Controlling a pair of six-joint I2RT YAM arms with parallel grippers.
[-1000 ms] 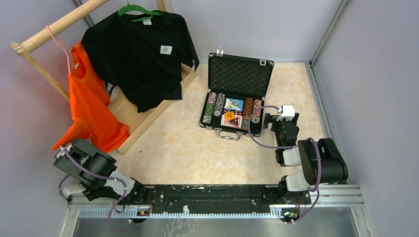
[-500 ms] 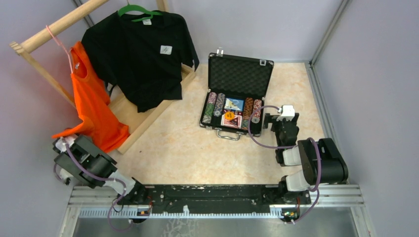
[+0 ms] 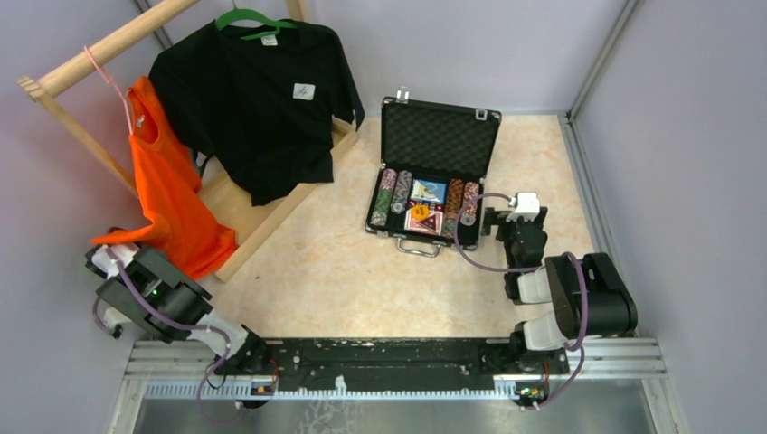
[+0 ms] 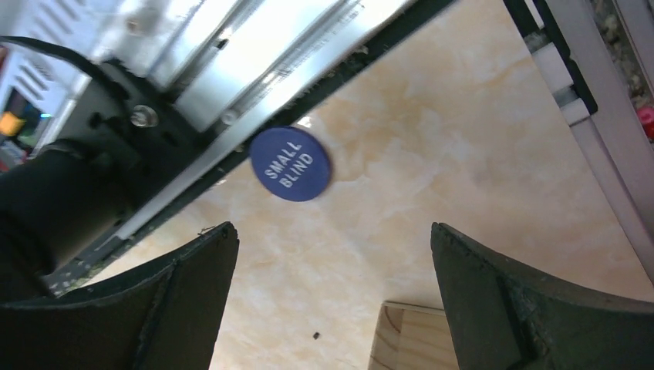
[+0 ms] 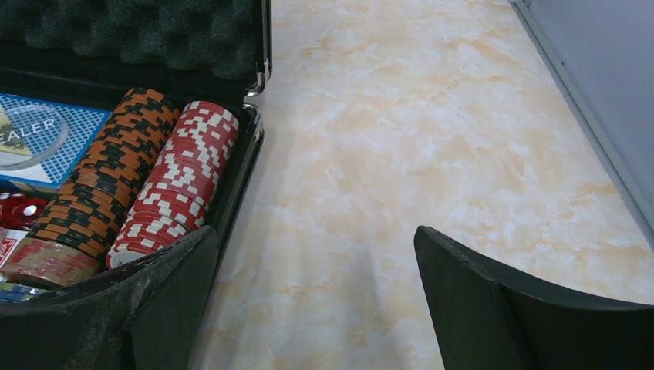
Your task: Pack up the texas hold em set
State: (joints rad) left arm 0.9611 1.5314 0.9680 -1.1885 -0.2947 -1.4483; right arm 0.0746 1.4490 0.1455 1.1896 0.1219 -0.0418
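Note:
The black case (image 3: 395, 233) lies open mid-table, its foam-lined lid (image 3: 440, 137) upright. Inside are rows of striped chips (image 3: 389, 196), cards and a round token (image 3: 421, 212). In the right wrist view I see red-and-white chips (image 5: 181, 181), orange-and-black chips (image 5: 108, 177), a round dealer token (image 5: 23, 135) and red dice (image 5: 19, 210). My right gripper (image 5: 312, 235) is open and empty, just right of the case (image 3: 511, 217). My left gripper (image 4: 332, 231) is open and empty at the near left (image 3: 107, 260). A blue "SMALL BLIND" token (image 4: 291, 163) lies on the table by the base rail, beyond its fingertips.
A wooden rack (image 3: 271, 212) at the back left carries a black T-shirt (image 3: 258, 99) and an orange garment (image 3: 167, 199). A corner of its wooden base (image 4: 405, 339) shows between my left fingers. The metal base rail (image 3: 389, 357) runs along the near edge; walls close in left and right.
My left arm has swung further left and away from the base rail, toward the orange garment. The right arm and the case have not moved.

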